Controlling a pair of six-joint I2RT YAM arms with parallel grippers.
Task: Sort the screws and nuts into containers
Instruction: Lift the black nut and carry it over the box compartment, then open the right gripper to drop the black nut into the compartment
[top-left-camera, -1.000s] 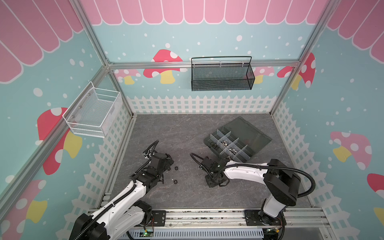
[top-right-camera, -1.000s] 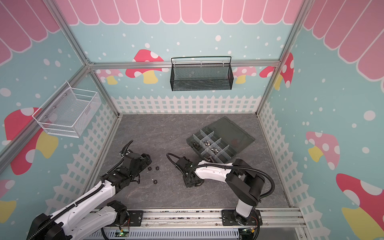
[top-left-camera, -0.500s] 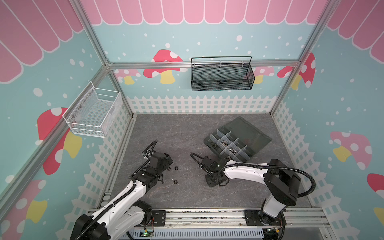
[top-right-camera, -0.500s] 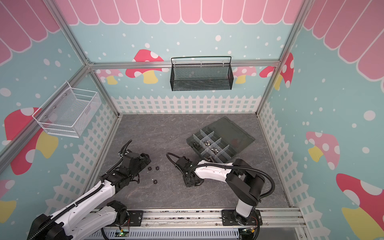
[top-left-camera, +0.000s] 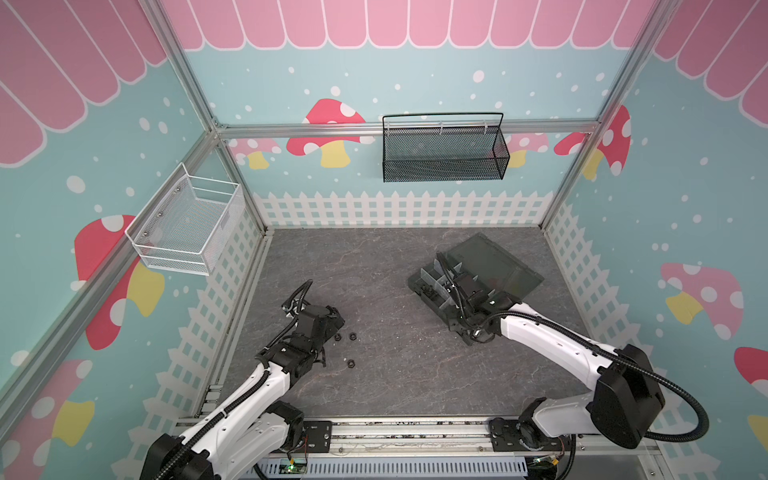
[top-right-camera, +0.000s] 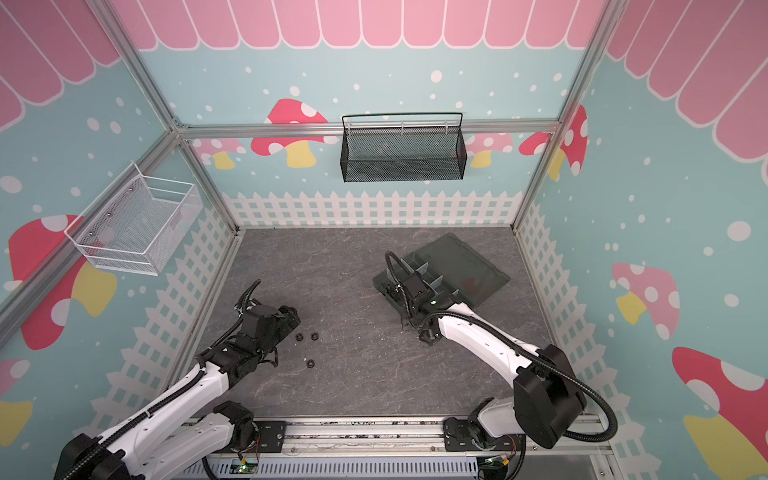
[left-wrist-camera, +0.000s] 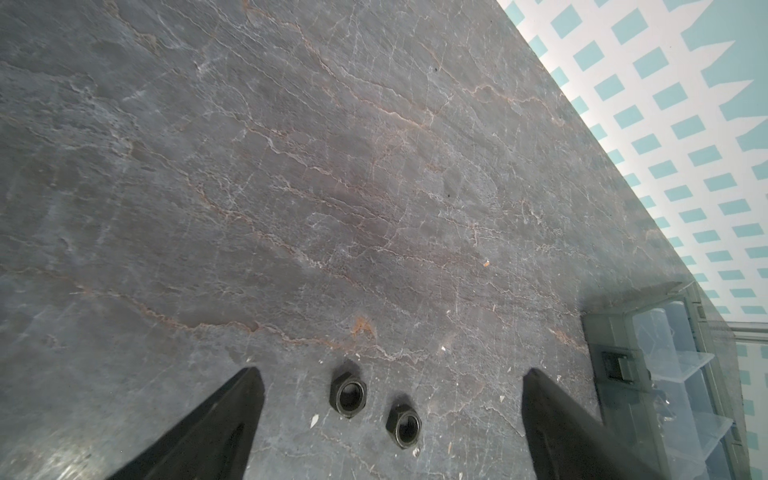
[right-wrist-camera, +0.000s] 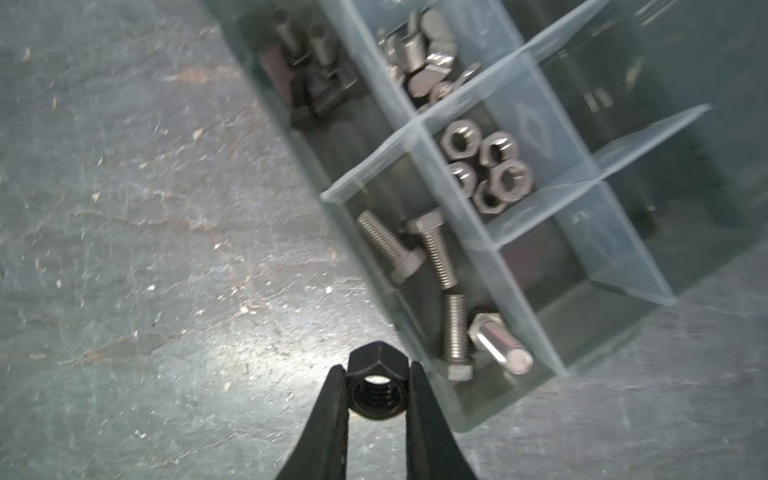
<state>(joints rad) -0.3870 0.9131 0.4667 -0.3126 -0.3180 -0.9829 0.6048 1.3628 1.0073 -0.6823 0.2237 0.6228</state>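
Note:
My right gripper (right-wrist-camera: 377, 368) is shut on a black nut (right-wrist-camera: 376, 388), held over the floor just outside the near edge of the organizer box (top-left-camera: 498, 266). The containers beside it hold silver screws (right-wrist-camera: 440, 266), silver nuts (right-wrist-camera: 486, 166) and black screws (right-wrist-camera: 307, 62). In both top views this gripper (top-left-camera: 455, 307) (top-right-camera: 409, 307) hangs at the box's front left side, its fingers hidden under the wrist. My left gripper (left-wrist-camera: 390, 374) (top-left-camera: 334, 324) is open low over the floor, with two black nuts (left-wrist-camera: 348, 395) (left-wrist-camera: 404, 424) lying between its fingers. A third black nut (top-left-camera: 350, 364) lies nearer the front.
The box lid (top-right-camera: 461, 266) lies open flat toward the back right. A black mesh basket (top-left-camera: 444, 153) hangs on the back wall and a white wire basket (top-left-camera: 187, 224) on the left wall. A metal rail (top-left-camera: 395, 432) runs along the front edge.
My right arm has carried the black nut from the middle of the floor, back and to the right, to the organizer box. The left arm has hardly moved.

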